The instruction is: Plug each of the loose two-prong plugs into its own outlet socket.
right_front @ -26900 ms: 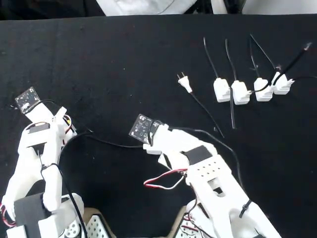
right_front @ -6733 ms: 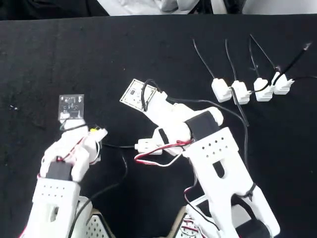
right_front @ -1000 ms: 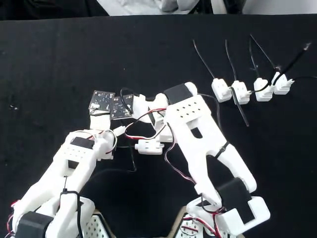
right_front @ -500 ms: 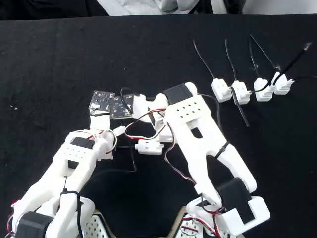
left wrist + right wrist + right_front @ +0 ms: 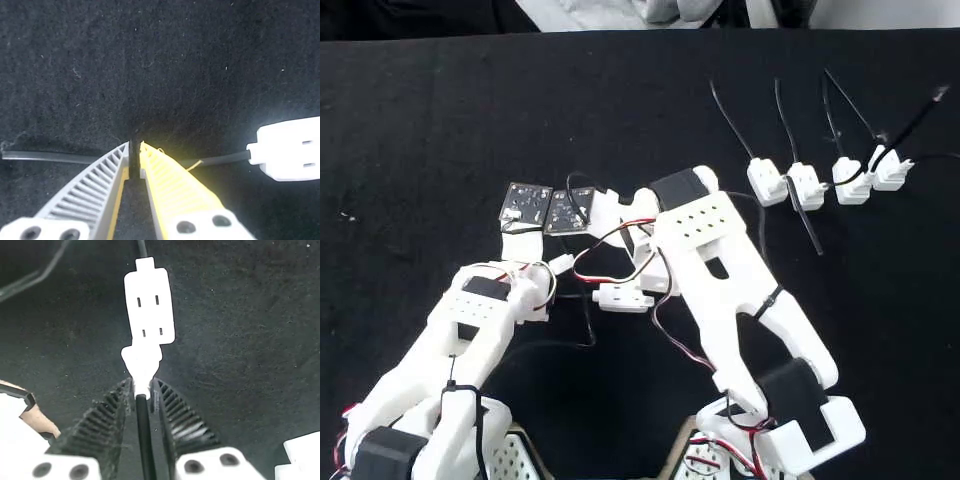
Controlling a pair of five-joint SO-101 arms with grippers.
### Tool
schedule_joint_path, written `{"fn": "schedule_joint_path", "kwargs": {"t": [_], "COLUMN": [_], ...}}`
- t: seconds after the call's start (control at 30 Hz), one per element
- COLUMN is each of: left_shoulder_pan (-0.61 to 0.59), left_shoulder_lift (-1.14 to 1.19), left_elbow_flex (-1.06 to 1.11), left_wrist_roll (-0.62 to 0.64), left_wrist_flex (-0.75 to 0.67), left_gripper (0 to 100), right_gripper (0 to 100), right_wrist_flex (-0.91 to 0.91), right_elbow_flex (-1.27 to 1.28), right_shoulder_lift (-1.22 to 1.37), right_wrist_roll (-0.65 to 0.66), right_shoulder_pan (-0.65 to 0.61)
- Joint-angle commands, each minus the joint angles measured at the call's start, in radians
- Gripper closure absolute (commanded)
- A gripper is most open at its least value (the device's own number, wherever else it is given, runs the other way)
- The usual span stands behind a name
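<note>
The white two-prong plug [image 5: 142, 362] has left the socket row [image 5: 806, 185]. Right end effector [image 5: 142, 385] pinches its black cord [image 5: 143, 440] over the black bench [image 5: 620, 120], plug straight ahead, aligned with and touching the white socket block [image 5: 148, 300]; left end effector [image 5: 135, 146] clamps that block's thin black lead [image 5: 220, 159].

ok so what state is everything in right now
right gripper: shut on plug
plug: butted against socket end, no prongs showing
socket: lying flat, top slots empty
left gripper: shut on cord
cord: pinched, runs on to the socket
far sockets: in a row, plugged or not cannot tell
</note>
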Motion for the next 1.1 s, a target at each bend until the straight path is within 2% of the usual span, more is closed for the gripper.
{"fn": "schedule_joint_path", "kwargs": {"t": [0.0, 0.37, 0.73, 1.07], "left_shoulder_pan": [0.005, 0.005, 0.005, 0.005], "left_shoulder_lift": [-0.011, -0.011, -0.011, -0.011], "left_elbow_flex": [-0.012, -0.012, -0.012, -0.012], "left_wrist_roll": [-0.006, -0.008, -0.008, -0.008], "left_wrist_flex": [-0.012, -0.012, -0.012, -0.012], "left_gripper": [95, 95, 95, 95], "right_gripper": [98.8, 98.8, 98.8, 98.8], "right_wrist_flex": [0.003, -0.071, -0.02, -0.06], "right_elbow_flex": [-0.018, -0.019, -0.013, -0.013], "right_shoulder_lift": [-0.013, -0.01, -0.01, -0.008], "right_wrist_roll": [-0.009, -0.009, -0.008, -0.008], "right_shoulder_pan": [-0.003, -0.003, -0.003, -0.003]}}
